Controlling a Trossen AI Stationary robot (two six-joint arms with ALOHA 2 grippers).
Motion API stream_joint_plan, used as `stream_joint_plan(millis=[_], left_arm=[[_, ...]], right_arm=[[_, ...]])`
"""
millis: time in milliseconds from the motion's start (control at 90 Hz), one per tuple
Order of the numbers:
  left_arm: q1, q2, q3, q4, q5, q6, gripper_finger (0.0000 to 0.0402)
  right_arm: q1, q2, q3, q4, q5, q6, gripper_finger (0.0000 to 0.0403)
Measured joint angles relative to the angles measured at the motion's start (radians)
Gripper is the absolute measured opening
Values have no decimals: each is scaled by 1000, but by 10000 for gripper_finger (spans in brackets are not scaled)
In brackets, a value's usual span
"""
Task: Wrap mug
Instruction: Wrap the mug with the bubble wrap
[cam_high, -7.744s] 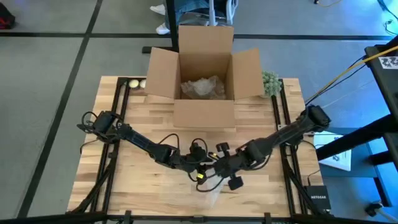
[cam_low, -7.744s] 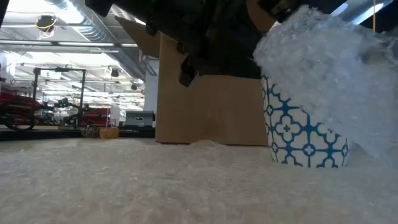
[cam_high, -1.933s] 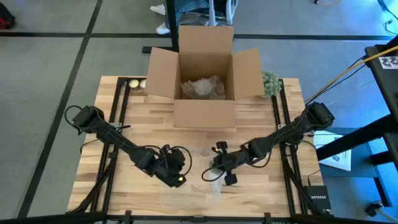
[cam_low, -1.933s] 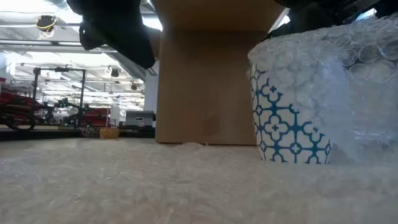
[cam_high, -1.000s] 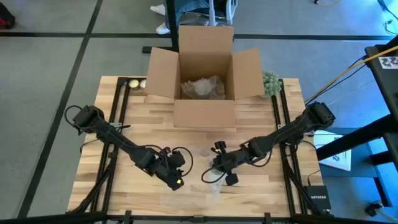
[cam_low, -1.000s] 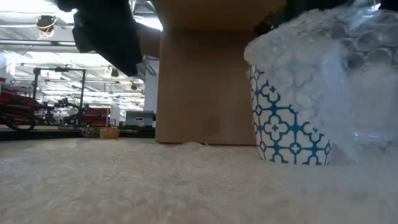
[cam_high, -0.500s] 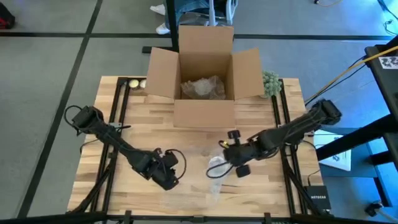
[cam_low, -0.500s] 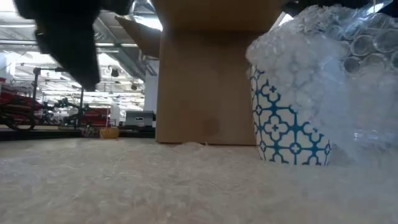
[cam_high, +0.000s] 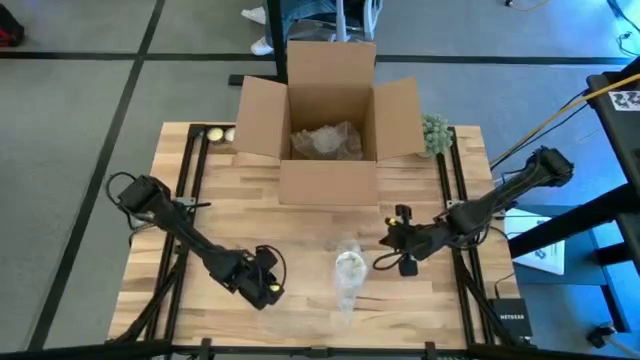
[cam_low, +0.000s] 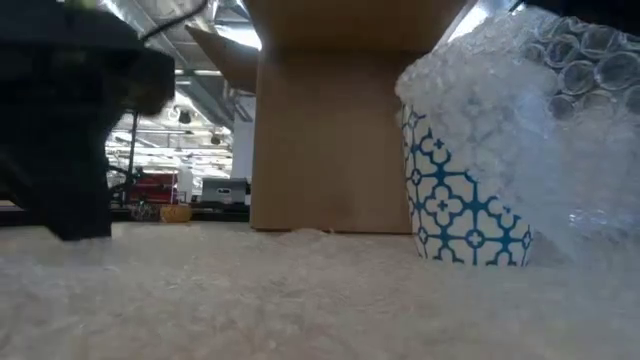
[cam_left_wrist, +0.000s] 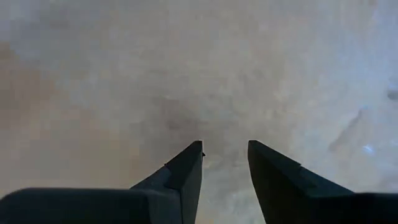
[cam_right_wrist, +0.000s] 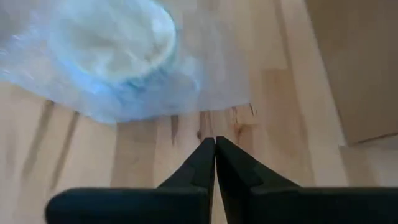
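Note:
The mug (cam_high: 350, 267), white with a blue pattern (cam_low: 465, 210), stands upright on the table. Clear bubble wrap (cam_low: 520, 90) is draped over its top and right side, and the sheet's lower end (cam_high: 343, 298) lies on the wood toward the near edge. My right gripper (cam_high: 398, 245) is right of the mug, clear of it, with its fingers shut (cam_right_wrist: 215, 140); its wrist view shows the wrapped mug (cam_right_wrist: 112, 43) ahead. My left gripper (cam_high: 262, 285) is low over the table left of the mug, open (cam_left_wrist: 225, 146), with nothing between its fingers.
An open cardboard box (cam_high: 330, 120) holding a wrapped bundle stands at the far middle of the table. A green item (cam_high: 434, 132) lies beside its right flap, and two small pale balls (cam_high: 220, 134) sit at the far left corner. The wrapped mug stands between the arms.
My right gripper has drawn away from the mug toward the table's right edge; the wrap stays draped over the mug, which has kept its place. My left gripper has moved a little toward the left near corner and lower.

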Motion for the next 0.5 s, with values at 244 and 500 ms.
stream_joint_plan(millis=[244,500], left_arm=[[4,49,4,29,11,64,23],[0,-27,81,-111,-84,99,1]], right_arm=[[0,1,-73,77,7,-2,1],[0,99,-112,224,-25,0,1]])
